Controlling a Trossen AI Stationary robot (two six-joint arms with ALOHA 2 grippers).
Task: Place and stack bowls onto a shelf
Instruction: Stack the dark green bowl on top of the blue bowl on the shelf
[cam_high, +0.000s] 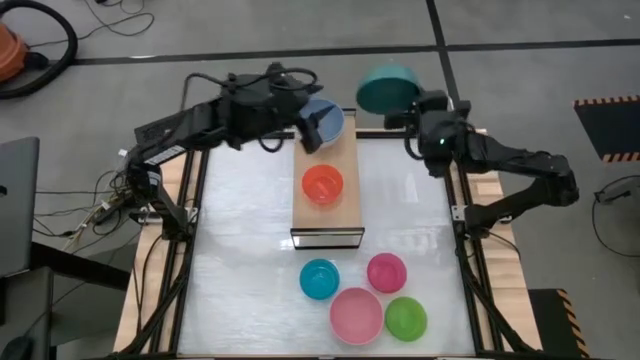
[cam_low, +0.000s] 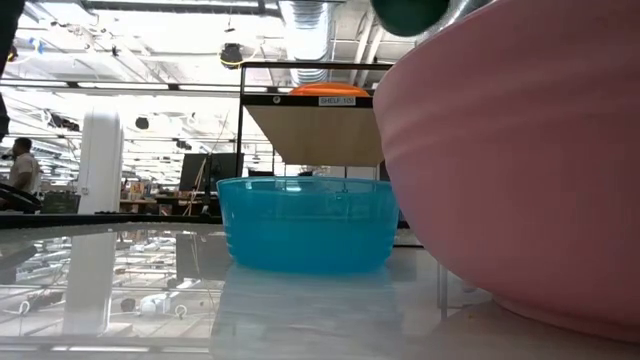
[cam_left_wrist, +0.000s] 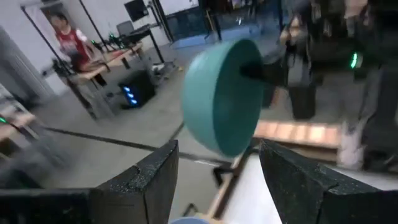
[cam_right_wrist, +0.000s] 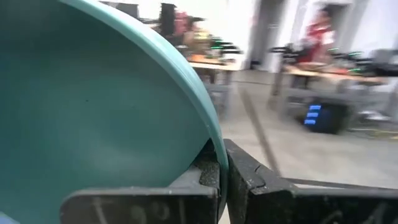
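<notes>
Right wrist view showed the right pincer (cam_right_wrist: 221, 171) pinching the round teal plastic bowl's (cam_right_wrist: 93, 106) rim; the left pincer (cam_left_wrist: 214, 180) stood spread, empty

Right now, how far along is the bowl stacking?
Done: a red bowl sits on the shelf.

In hand: the right fingers grip a teal bowl.

Left: cyan, magenta, pink and green bowls remain on the table.

Bright, even overhead light washes a pale glare across the desk (cam_high: 250, 250), the near pink bowl (cam_low: 520, 170) looms soft and unfocused, and both wrist views smear with motion blur.
</notes>
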